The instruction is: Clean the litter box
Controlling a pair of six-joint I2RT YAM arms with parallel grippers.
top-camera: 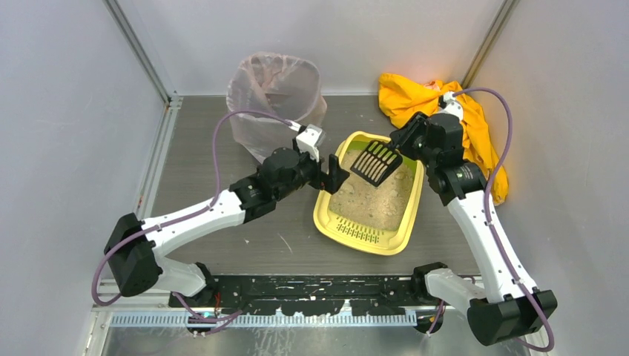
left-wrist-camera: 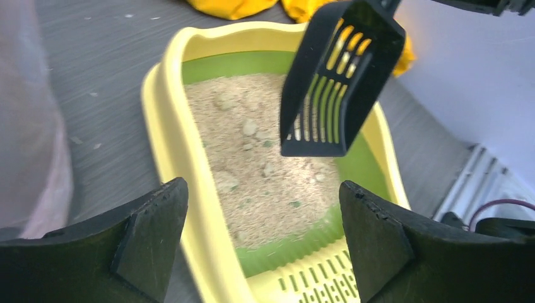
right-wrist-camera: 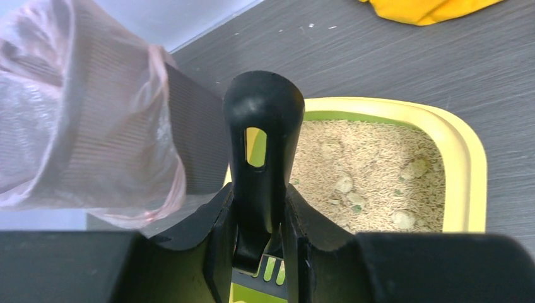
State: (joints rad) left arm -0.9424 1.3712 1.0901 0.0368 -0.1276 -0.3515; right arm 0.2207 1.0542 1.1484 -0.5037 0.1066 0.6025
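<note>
Yellow and shallow, the rectangular plastic litter box [top-camera: 321,215] lies on the dark grey wood-grain table [top-camera: 215,163] in the top view, between the two arms, with its slotted ledge at the near end and beige sandy litter [top-camera: 371,196] inside. The left gripper [top-camera: 334,174] sits at the tray's left rim, jaws spread. The right gripper [top-camera: 403,142] hangs over the far end, pinching a black slotted plastic scoop [top-camera: 376,162] that is tilted down above the litter. A tall bin [top-camera: 274,93] lined with a translucent pinkish bag stands behind the left arm, and a crumpled yellow cloth [top-camera: 415,96] lies in the far right corner.

From the left wrist, the two black fingers [left-wrist-camera: 151,237] stand wide apart with nothing between them. Below them lies the litter box [left-wrist-camera: 167,126], its green inner rim showing around the litter, where several pale clumps [left-wrist-camera: 249,127] lie. The scoop [left-wrist-camera: 334,88] hangs in the air above the tray's right side, clear of the litter.

From the right wrist, the fingers [right-wrist-camera: 214,237] are pressed onto the scoop's handle [right-wrist-camera: 262,145], which stands up between them. The litter box [right-wrist-camera: 464,158] is just beyond, with clumps [right-wrist-camera: 344,184] on its surface. The bagged bin [right-wrist-camera: 94,126] is at the left, close beside the tray.
</note>
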